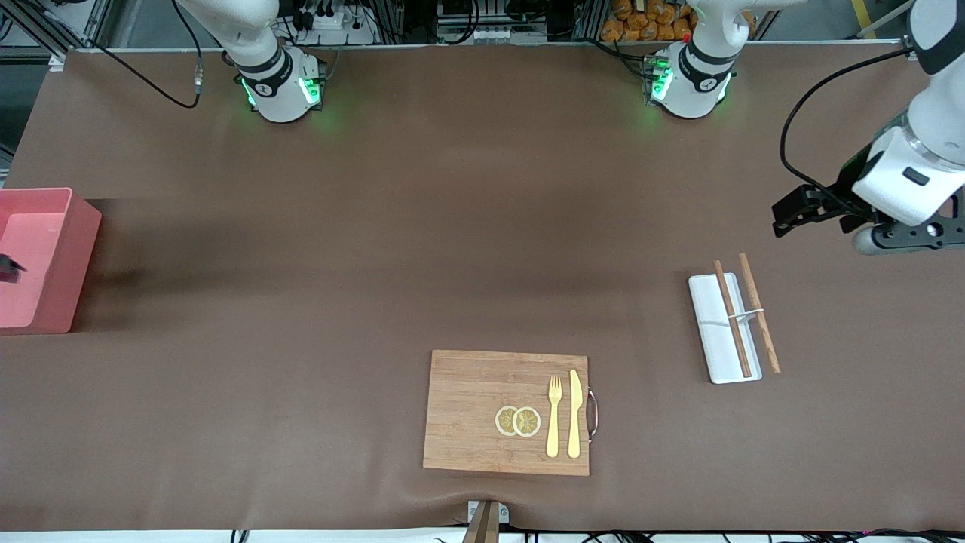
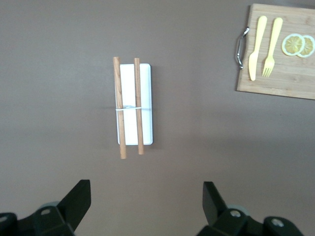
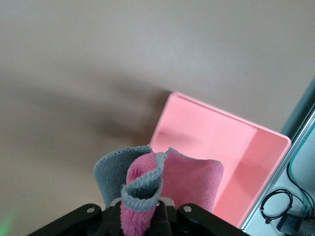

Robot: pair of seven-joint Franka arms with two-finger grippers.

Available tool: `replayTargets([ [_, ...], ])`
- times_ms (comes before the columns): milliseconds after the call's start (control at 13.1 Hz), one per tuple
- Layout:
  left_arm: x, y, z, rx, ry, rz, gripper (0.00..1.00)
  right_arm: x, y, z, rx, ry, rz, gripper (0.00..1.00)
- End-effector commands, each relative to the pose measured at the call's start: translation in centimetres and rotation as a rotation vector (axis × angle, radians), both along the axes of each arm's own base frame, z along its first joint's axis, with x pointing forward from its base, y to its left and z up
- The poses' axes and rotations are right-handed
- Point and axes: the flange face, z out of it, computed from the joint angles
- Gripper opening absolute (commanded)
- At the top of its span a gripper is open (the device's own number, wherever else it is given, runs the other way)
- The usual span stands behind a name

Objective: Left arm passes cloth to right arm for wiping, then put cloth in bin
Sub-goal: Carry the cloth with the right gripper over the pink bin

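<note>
The right wrist view best shows the cloth (image 3: 167,184), pinched tight in the right gripper (image 3: 147,209) above the bin (image 1: 45,256). The left gripper (image 2: 146,204) hangs wide open, empty, over the tray (image 2: 134,103) and chopsticks (image 2: 118,105).

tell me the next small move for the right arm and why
Probably carry the cloth a little farther over the bin, then open. The right end effector is shut on the cloth, which hangs at the bin's edge rather than squarely above its inside.
</note>
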Motion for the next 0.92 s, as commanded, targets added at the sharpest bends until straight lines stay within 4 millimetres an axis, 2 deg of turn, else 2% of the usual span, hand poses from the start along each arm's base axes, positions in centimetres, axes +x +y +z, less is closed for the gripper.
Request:
replayTargets([
  [0,-0.4,-0.3,1.1,-0.013,-0.020,0.006,1.00,-2.0,-3.9,-3.1,0.024,0.028,-0.002,0.00],
  [153,-0.5,-0.2,1.2,-0.012,-0.022,0.007,1.00,-2.1,-5.5,-7.0,0.030,0.035,-0.019,0.03],
  [230,-0.4,-0.1,1.2,-0.012,-0.022,0.010,1.00,-2.4,-6.4,-9.3,0.041,0.045,-0.032,0.49],
  [306,-0.4,-0.1,1.0,-0.012,-0.017,0.015,1.00,-2.7,-7.3,-11.1,0.046,0.045,-0.045,0.99],
  [459,-0.2,0.1,0.7,-0.012,-0.014,0.027,1.00,-2.9,-7.8,-12.0,0.045,0.039,-0.044,1.00],
  [536,-0.2,0.1,0.7,-0.013,-0.014,0.029,1.00,-2.8,-7.7,-11.6,0.045,0.033,-0.049,1.00],
  [689,-0.2,0.3,0.6,-0.012,-0.011,0.032,1.00,-1.4,-6.2,-9.6,0.030,0.010,-0.032,1.00],
  [766,-0.3,0.4,0.8,-0.012,-0.012,0.032,1.00,-0.7,-4.9,-6.5,0.005,-0.025,-0.019,1.00],
  [842,-0.4,0.4,1.0,-0.012,-0.015,0.043,1.00,0.5,-3.1,-5.1,-0.009,-0.041,0.001,1.00],
])
